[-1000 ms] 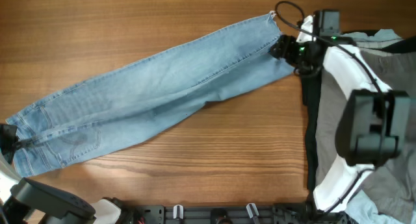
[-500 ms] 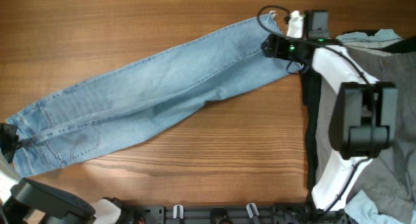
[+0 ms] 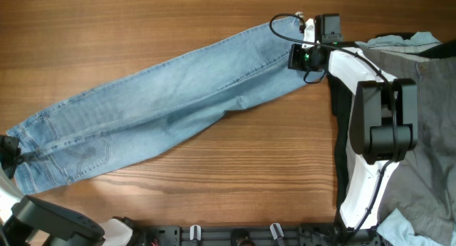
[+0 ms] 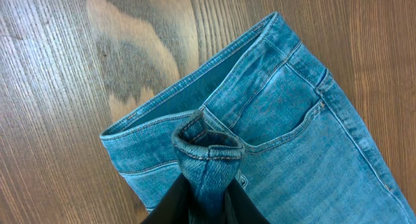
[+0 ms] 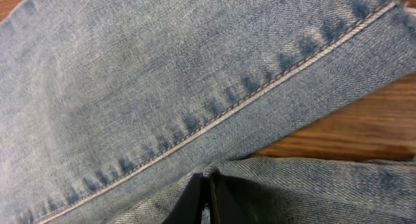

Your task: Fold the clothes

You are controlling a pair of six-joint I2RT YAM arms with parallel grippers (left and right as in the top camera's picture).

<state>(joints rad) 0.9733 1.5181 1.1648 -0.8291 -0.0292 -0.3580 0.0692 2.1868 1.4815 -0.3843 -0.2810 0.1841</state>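
Left fingers pinch the waistband at 8 o'clock, right fingers a leg end at 1 o'clock, presumably to stretch the jeans flat.

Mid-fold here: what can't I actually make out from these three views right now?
- Overhead: the left gripper is cut off by the left edge; its pinch on the jeans shows only in the left wrist view.
- Overhead: the right gripper covers the spot where it pinches the denim.
- Both wrist views: the fingers are cropped by the bottom edge.
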